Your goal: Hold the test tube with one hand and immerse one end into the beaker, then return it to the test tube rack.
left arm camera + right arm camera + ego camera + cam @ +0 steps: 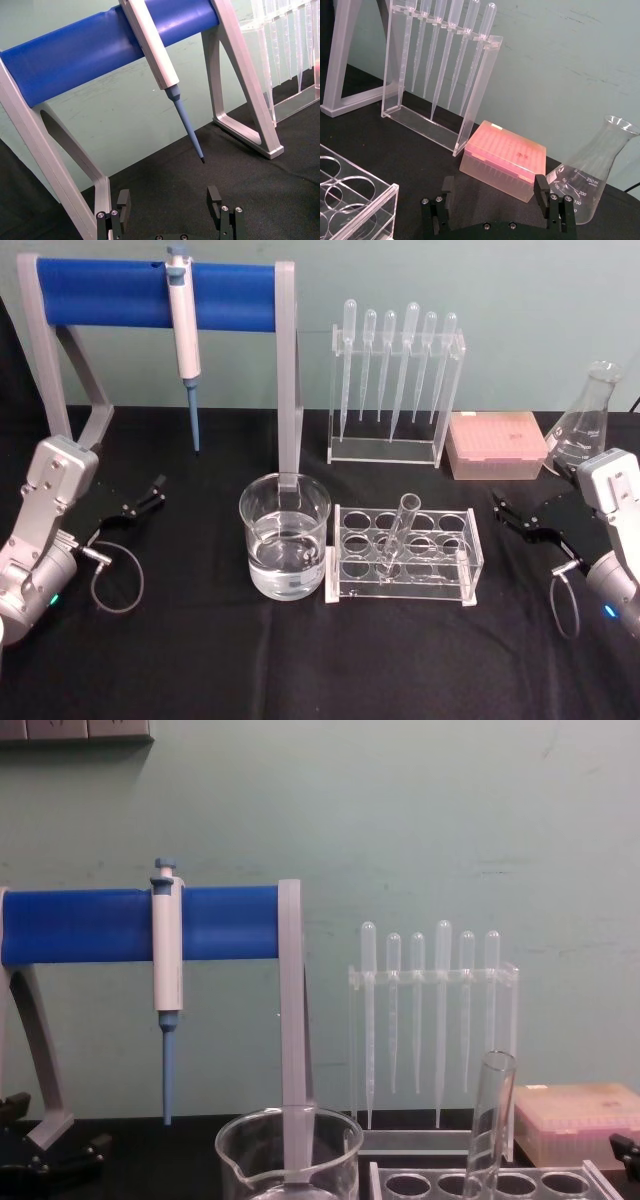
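The test tube (400, 529) is a clear glass tube leaning in a hole of the clear acrylic rack (471, 562) at mid-table; in the chest view the test tube (491, 1118) rises tilted out of the rack (398, 1182). The beaker (284, 536) stands just left of the rack, partly filled with clear liquid, and shows low in the chest view as the beaker (289, 1152). My left gripper (146, 498) rests open at the table's left, with nothing between its fingers (123, 198). My right gripper (511, 517) sits open at the right, its fingers (540, 183) apart and holding nothing.
A grey stand with a blue bar (108, 294) holds a hanging micropipette (184, 338) at the back left. A clear rack of plastic pipettes (395, 380), a pink tip box (496, 445) and a conical flask (588, 420) line the back right. Black cloth covers the table.
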Tool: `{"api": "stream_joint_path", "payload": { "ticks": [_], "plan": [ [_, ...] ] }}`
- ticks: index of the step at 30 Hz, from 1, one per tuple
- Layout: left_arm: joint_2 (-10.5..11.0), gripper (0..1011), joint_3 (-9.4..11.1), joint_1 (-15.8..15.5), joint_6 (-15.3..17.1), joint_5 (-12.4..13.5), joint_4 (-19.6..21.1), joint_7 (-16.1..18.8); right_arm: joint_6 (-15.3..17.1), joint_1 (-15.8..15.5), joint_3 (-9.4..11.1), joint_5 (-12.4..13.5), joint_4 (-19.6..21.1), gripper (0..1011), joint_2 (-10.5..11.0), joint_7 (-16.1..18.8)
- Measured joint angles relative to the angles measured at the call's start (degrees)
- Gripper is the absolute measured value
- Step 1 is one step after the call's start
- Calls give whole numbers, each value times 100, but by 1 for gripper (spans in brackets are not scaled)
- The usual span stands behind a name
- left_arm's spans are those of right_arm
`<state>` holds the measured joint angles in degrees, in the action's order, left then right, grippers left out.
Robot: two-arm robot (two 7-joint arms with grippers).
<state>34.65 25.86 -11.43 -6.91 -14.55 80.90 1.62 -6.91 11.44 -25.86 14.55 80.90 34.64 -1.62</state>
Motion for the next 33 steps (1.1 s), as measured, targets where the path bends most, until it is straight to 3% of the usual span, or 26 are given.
{"api": "stream_joint_path", "payload": {
  "ticks": [33],
  "plan": [
    [0,1000,0,0,0,0,0,0,0,0,0,0,0,1002,0,0]
  ]
}}
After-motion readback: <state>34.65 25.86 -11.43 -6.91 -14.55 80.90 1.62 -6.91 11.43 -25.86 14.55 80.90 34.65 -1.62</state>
